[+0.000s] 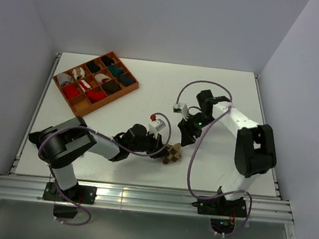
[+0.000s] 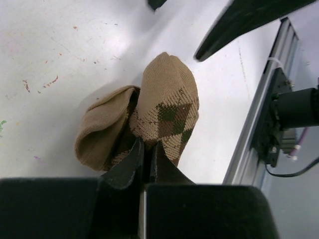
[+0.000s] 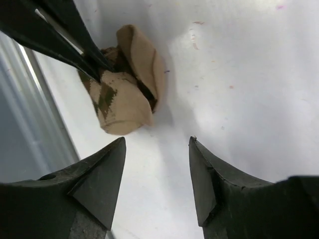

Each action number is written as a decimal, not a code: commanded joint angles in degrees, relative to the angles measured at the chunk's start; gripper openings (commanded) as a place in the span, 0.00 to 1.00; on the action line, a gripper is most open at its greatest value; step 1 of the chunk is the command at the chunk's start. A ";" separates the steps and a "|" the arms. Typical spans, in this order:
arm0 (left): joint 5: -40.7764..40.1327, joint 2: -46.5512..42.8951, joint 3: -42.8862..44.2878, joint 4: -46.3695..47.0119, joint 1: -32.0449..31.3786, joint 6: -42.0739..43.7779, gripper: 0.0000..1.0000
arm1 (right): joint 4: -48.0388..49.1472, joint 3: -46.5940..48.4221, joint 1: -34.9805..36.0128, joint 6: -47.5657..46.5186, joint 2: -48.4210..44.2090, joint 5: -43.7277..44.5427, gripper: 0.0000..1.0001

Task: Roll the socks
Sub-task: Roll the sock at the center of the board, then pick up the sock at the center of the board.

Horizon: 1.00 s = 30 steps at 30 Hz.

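The tan-and-brown argyle sock (image 1: 173, 154) lies bunched and partly rolled on the white table near the front edge. In the left wrist view the argyle sock (image 2: 167, 107) sits right at my left gripper (image 2: 147, 145), whose jaws are shut on its near edge. The left gripper (image 1: 164, 150) lies low on the table. My right gripper (image 3: 157, 142) is open and empty, hovering just short of the sock (image 3: 124, 94); in the top view the right gripper (image 1: 185, 135) is above and right of the sock. A small red-and-white bit (image 1: 155, 119) shows behind the left wrist; I cannot tell whether it is the red sock.
An orange compartment tray (image 1: 129, 90) with black, teal, white and red sock rolls stands at the back left. The aluminium rail (image 1: 138, 195) runs along the table's front edge, close to the sock. A purple cable (image 1: 195, 159) hangs from the right arm.
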 commanded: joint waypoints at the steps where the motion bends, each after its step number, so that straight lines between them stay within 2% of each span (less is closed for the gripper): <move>1: 6.85 4.23 -1.20 -11.61 2.23 -1.35 0.00 | 5.23 -4.92 -1.14 -1.92 -7.53 -0.38 0.61; 9: 17.41 9.76 3.55 -16.70 6.80 -4.68 0.00 | 16.82 -19.87 0.17 -7.81 -29.04 3.40 0.68; 13: 20.66 12.22 6.27 -18.99 8.30 -6.09 0.00 | 23.60 -28.74 3.32 -8.16 -39.15 6.90 0.77; 16: 21.81 13.89 7.76 -21.09 9.44 -6.89 0.00 | 27.03 -32.35 7.18 -7.64 -42.87 9.46 0.79; 23: 22.25 16.79 11.19 -26.54 10.32 -6.63 0.00 | 34.94 -37.55 16.42 -6.49 -41.75 16.66 0.79; 30: 23.57 19.08 13.40 -29.72 10.94 -5.92 0.00 | 40.39 -39.31 21.70 -6.84 -39.63 21.24 0.79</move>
